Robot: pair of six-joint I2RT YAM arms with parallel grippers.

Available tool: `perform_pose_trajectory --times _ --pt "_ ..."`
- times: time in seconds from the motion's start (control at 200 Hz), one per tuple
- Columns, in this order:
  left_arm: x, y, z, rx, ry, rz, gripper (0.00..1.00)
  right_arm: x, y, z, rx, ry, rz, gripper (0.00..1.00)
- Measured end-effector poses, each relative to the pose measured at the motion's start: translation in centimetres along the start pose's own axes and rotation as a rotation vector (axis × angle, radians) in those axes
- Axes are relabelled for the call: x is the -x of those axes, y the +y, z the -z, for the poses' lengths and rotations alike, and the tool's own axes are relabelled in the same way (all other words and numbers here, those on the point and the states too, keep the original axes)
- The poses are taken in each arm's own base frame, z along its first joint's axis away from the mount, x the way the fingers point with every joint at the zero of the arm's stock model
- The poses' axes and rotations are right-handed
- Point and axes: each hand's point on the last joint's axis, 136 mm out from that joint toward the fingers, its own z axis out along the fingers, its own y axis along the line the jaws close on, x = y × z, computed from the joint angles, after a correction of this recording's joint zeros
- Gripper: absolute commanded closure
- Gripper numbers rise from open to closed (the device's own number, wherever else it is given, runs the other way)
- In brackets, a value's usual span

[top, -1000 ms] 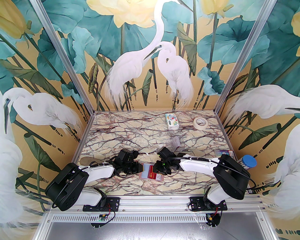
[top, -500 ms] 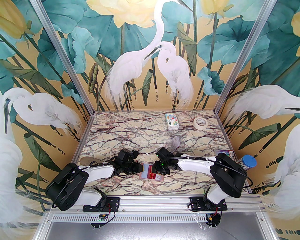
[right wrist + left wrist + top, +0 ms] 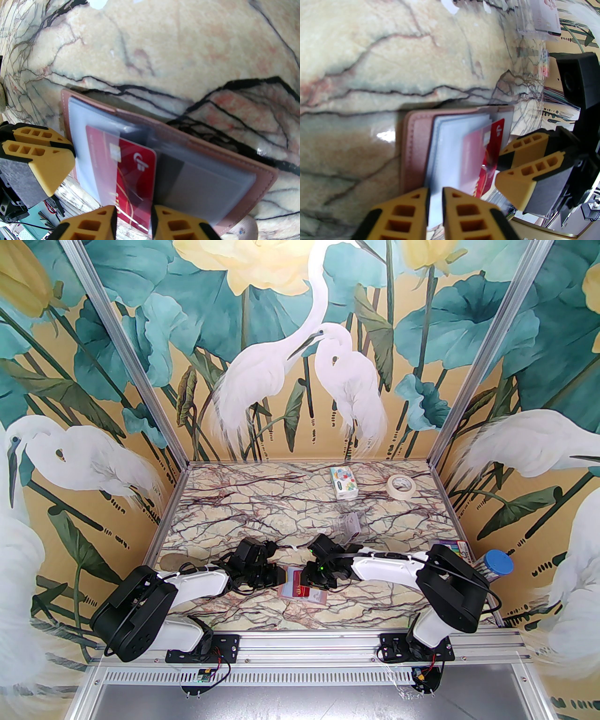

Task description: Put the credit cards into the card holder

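Observation:
The dusty-pink card holder (image 3: pixel 318 598) lies open on the marble table near the front, with clear sleeves (image 3: pixel 206 178) fanned out inside. A red credit card (image 3: pixel 133 168) is partly slid under one sleeve, its bare end toward my right arm. My right gripper (image 3: pixel 133 208) is open at that card's near edge. From the opposite side, my left gripper (image 3: pixel 435 189) is shut on the edge of a clear sleeve (image 3: pixel 450 150) and holds it up off the pink cover (image 3: pixel 410 145). In the top view the two grippers, left (image 3: pixel 281 576) and right (image 3: pixel 310 584), almost meet over the holder.
A clear plastic stand (image 3: pixel 349 523) with a pale card in it stands just behind the right gripper. At the back right are a colourful tissue pack (image 3: pixel 343 482) and a tape roll (image 3: pixel 401 485). A blue-capped container (image 3: pixel 498 563) stands at the right edge.
The right arm has shifted a little to the left, moving the red card further over the holder. The left arm has stayed still.

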Motion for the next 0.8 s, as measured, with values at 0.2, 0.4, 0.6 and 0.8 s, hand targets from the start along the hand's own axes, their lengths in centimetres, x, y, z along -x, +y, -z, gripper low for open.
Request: perform_pose_trajectory --times 0.2,0.4,0.6,0.8 --pt "0.0 0.0 0.0 0.0 0.0 0.0 0.83 -0.2 0.09 -0.08 0.0 0.004 -0.002 0.7" --pt "0.0 0.0 0.0 0.0 0.0 0.0 0.83 -0.41 0.25 -0.14 0.0 0.007 -0.014 0.72" --pt "0.0 0.0 0.0 0.0 0.0 0.0 0.83 -0.57 0.33 -0.18 0.001 0.01 -0.036 0.75" --pt "-0.01 -0.01 0.0 0.0 0.0 0.0 0.83 -0.63 0.15 -0.29 -0.001 0.01 -0.065 0.79"
